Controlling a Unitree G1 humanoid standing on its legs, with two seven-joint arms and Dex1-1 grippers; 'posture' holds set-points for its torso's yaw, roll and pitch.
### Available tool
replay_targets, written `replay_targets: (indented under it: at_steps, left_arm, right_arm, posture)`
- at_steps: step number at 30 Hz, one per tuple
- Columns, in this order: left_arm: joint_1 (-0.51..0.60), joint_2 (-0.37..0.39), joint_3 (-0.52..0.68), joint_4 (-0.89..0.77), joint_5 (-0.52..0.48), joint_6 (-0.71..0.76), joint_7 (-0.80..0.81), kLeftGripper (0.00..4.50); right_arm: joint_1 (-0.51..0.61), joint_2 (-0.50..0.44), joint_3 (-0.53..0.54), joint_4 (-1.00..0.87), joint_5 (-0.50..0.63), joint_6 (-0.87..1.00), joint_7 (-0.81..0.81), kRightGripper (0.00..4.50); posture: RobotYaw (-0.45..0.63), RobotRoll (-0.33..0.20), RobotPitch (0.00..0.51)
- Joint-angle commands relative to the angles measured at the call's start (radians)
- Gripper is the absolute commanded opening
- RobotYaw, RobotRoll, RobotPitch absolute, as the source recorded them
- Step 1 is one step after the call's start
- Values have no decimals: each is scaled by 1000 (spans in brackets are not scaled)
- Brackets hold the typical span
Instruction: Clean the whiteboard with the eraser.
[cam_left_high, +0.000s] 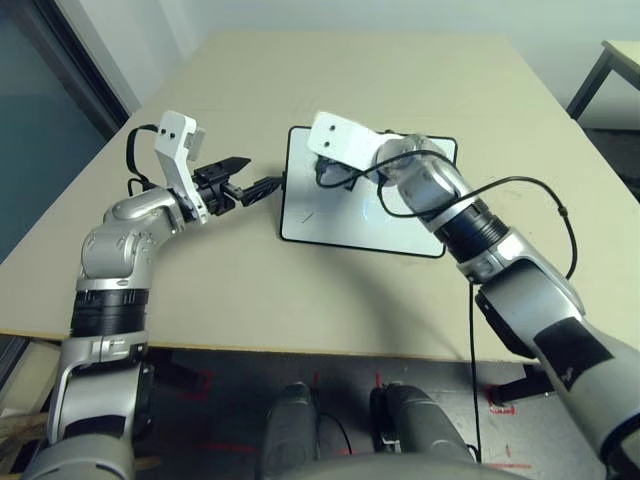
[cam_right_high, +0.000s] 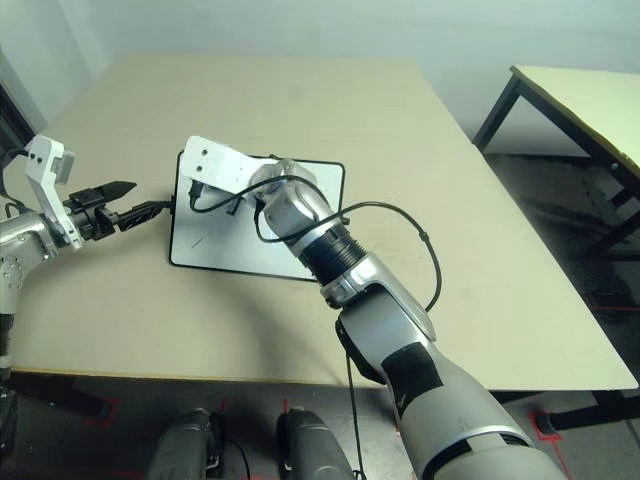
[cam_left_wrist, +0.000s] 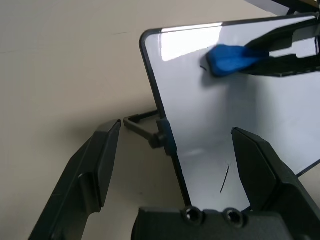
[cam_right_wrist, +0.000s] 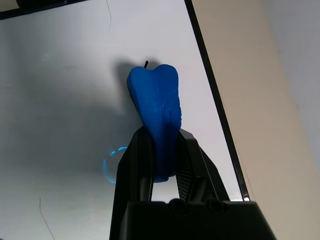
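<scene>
Where the board (cam_left_high: 365, 205) lies flat on the tan surface (cam_left_high: 400, 90), the right pincer (cam_right_wrist: 162, 150) is down over it, fingers pressed together on the eraser (cam_right_wrist: 156, 107). The blue block is pinched by its rear half, squeezed narrow between the two black fingers; its free front end bulges out beyond the tips and rests on the white face. It sits close to one long edge of the board, just inside the thin black frame. A tiny dark mark pokes out at the eraser's far tip. A few thin pen strokes show elsewhere on the white, one near the frame at the left arm's end (cam_left_wrist: 225, 179).

Left pincer (cam_left_wrist: 175, 155) spread wide, holding nothing. It stands at the board's short side, facing the black knob (cam_left_wrist: 162, 137) and the small black stand leg (cam_left_wrist: 137, 122) that juts from it onto the surface. One finger (cam_left_wrist: 97, 165) is over bare surface, the other (cam_left_wrist: 257, 162) over the white face, with the frame edge running between them. I cannot tell whether either finger touches the board.

From the left wrist camera the eraser (cam_left_wrist: 230, 59) is well beyond the left pincer, toward the far corner of the board, with the right pincer's black fingers reaching in behind it.

A second surface (cam_right_high: 590, 100) stands off to the robot's right.
</scene>
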Motion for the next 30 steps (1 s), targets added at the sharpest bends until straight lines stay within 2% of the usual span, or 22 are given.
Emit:
replay_targets:
  at_steps: [1, 4, 7, 15, 19, 23, 30]
  left_arm:
    - [3, 1, 0, -4, -5, 5, 2, 4500]
    - [4, 1, 0, -4, -4, 5, 2, 4500]
    - [3, 0, 0, -2, -4, 4, 3, 4500]
    - [9, -2, 1, -9, -5, 6, 7, 4500]
    - [15, -2, 4, -17, -8, 8, 9, 4500]
    - [18, 0, 6, -19, -8, 9, 10, 4500]
    - [13, 0, 4, -8, -6, 5, 6, 4500]
  right_arm:
    - [116, -42, 111, -135, -22, 110, 108, 616]
    - [169, -78, 166, -251, -36, 161, 163, 616]
    - [171, -77, 175, -259, -38, 172, 162, 616]
    - [-28, 32, 7, 68, -5, 29, -5, 596]
    - [-76, 50, -34, 165, -4, -27, -43, 589]
    - [-31, 42, -13, 117, -14, -19, -13, 588]
    - [126, -2, 99, -150, -39, 90, 104, 588]
  posture:
    - [-11, 0, 94]
    - [-13, 0, 96]
    - [-11, 0, 96]
    - [-5, 0, 96]
    - [-2, 0, 96]
    - [-1, 0, 97]
    - [-9, 0, 98]
